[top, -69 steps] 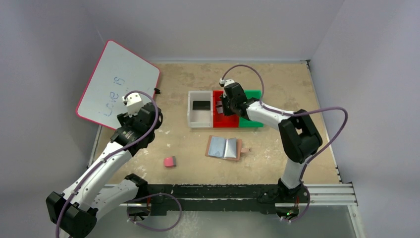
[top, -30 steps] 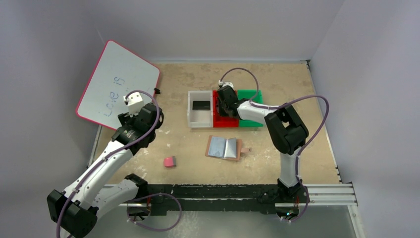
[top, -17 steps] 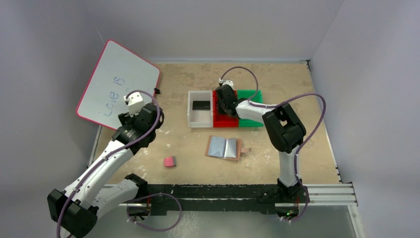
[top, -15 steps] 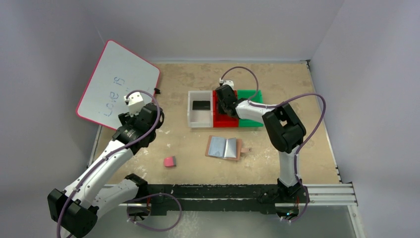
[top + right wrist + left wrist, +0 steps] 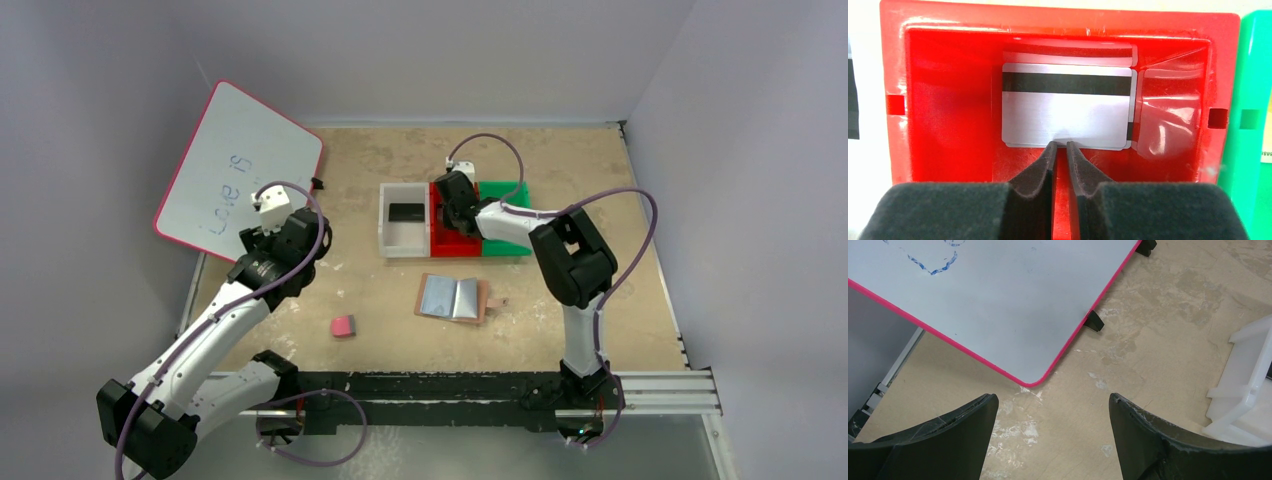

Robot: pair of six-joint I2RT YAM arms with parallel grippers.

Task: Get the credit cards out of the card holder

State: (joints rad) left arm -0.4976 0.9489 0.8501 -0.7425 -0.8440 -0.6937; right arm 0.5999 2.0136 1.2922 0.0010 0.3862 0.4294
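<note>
Tan tabletop (image 5: 600,180) boxed by grey walls: the card holder (image 5: 455,298) lies open and flat near the middle, well clear of the bins. The right gripper (image 5: 1060,146) sits low in the red bin (image 5: 948,125), fingers nearly together, tips at the near edge of the silver credit card (image 5: 1065,112) lying flat; likely just dropped, though whether it is pinched cannot be told. Bin walls hem it in, so straight up looks the clear exit; the left gripper (image 5: 1050,407) hangs wide open and empty by the whiteboard (image 5: 998,300).

Tan card holder (image 5: 453,297) open flat, pale sleeves up, on bench. Silver-grey dark-striped card (image 5: 1066,106) flat in red bin (image 5: 943,125); black card (image 5: 405,212) in white bin (image 5: 392,240).
</note>
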